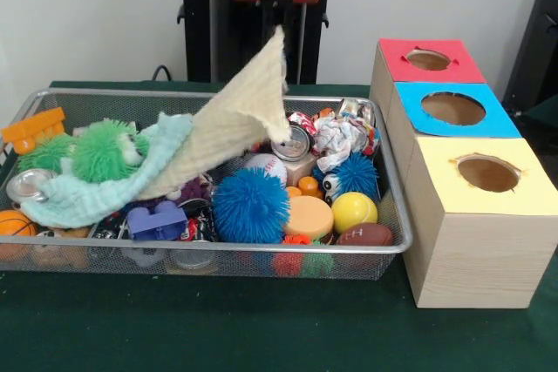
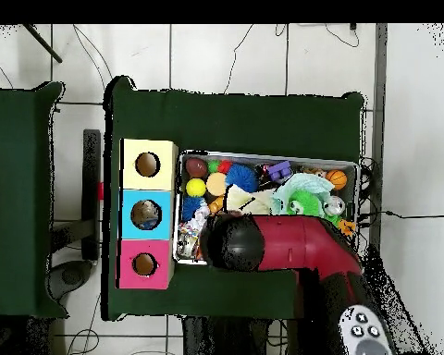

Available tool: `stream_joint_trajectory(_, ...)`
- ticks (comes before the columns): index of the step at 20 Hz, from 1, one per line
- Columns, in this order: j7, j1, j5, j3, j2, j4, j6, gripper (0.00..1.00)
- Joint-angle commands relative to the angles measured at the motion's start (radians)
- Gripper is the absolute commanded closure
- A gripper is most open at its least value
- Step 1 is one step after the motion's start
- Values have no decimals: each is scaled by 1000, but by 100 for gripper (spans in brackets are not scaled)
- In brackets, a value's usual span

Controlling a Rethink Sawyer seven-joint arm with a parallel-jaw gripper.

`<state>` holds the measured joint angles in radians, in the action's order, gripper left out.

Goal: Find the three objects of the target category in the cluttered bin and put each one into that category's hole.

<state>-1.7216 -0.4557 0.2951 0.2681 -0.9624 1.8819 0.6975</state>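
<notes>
We see the pincer closed on a corner of the pale yellow cloth, lifted above the wire mesh bin left of the three wooden hole boxes. The cloth's trailing edge could drag the light-blue towel or toys out.

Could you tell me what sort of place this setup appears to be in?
Probably a robotics lab set up for sorting trials. A red robot arm reaches over a wire mesh bin crammed with toys, beside a wooden box with red, blue and yellow holed tops, all on a green-covered table over tiled floor with loose cables.
</notes>
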Motion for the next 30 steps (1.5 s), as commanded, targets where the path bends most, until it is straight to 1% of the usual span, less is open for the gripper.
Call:
stream_joint_trajectory(1, -127, 38, -140, -29, -202, 152, 134, 100)
stream_joint_trajectory(6, -138, 69, -188, -60, -251, 200, 126, 100)
stream_joint_trajectory(9, -127, 71, -213, -72, -258, 226, 110, 100)
stream_joint_trajectory(12, -117, 74, -225, -82, -261, 246, 84, 100)
stream_joint_trajectory(16, -107, 75, -242, -90, -270, 267, 75, 100)
stream_joint_trajectory(20, -97, 75, -259, -95, -277, 303, 37, 100)
stream_joint_trajectory(26, -81, 78, -285, -115, -326, 349, 44, 100)
stream_joint_trajectory(27, -72, 78, -287, -122, -340, 358, 52, 100)
stream_joint_trajectory(30, -35, 71, -255, -152, -397, 350, 117, 100)
